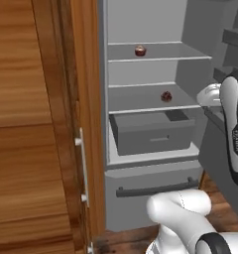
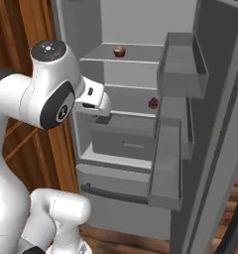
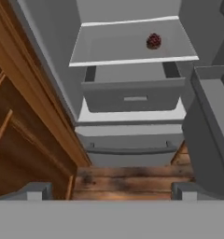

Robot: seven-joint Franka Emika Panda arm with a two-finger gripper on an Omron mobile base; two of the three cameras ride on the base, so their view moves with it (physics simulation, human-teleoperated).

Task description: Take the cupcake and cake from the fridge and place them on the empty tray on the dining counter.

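The fridge (image 1: 155, 124) stands open, the cupcake (image 1: 141, 50) on its upper shelf, a dark red cake (image 1: 166, 96) below; the claw (image 3: 111, 190) is spread wide, holding nothing.

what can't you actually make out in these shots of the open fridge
- Drawer contents: all views see only its grey front and a dark gap behind.
- Lower-shelf dark red item: too small and blurred to say whether it is cake.
- Cupcake on the upper shelf: tiny; wrapper detail is lost.
- Gripper: in the left base view the arm hides it.
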